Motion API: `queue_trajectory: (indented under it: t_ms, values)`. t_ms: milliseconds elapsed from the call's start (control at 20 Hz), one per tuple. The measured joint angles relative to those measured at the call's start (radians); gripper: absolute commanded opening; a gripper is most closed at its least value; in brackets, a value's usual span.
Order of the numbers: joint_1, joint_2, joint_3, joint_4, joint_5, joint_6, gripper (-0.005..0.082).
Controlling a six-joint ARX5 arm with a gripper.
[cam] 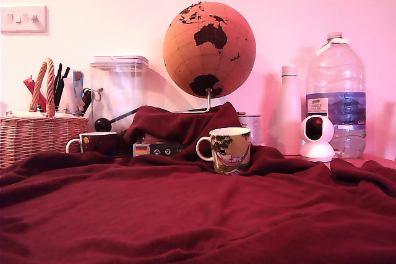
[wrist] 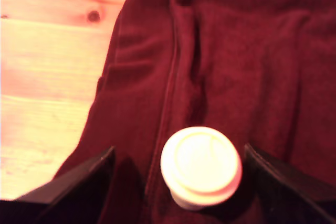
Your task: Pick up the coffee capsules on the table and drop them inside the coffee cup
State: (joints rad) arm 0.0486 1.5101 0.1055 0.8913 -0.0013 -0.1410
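In the wrist view, a pale round coffee capsule (wrist: 201, 166) stands on the dark red fleece covering the table (wrist: 236, 51). My gripper (wrist: 179, 149) is open around it, with one dark finger (wrist: 79, 187) well clear on one side and the other finger (wrist: 283, 182) close on the other side. Neither finger touches the capsule. The cream coffee cup (cam: 230, 149) with the cartoon picture stands upright at mid-table (cam: 185, 214) in the exterior view, handle toward that view's left. The arm and the capsule do not show in the exterior view.
A dark mug (cam: 96, 143) with a white handle, a wicker basket (cam: 37, 134), a clear canister (cam: 120, 91), a globe (cam: 209, 49), a white bottle (cam: 288, 109), a small white camera (cam: 317, 137) and a large water bottle (cam: 337, 94) line the back. Bare pale wood (wrist: 47, 77) borders the cloth.
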Motion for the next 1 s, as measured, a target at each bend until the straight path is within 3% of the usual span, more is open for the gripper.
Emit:
queue_trajectory:
  t_ms: [250, 350, 500, 550, 1000]
  values:
    - [0.0, 0.005, 0.002, -0.001, -0.02, 0.002, 0.0686]
    - [0.0, 0.005, 0.002, -0.005, -0.032, 0.003, 0.0579]
    - [0.0, 0.005, 0.003, -0.009, -0.035, 0.003, 0.032]
    - [0.0, 0.005, 0.003, -0.011, -0.035, 0.003, 0.0276]
    - [0.0, 0.005, 0.004, -0.005, -0.03, 0.003, 0.0227]
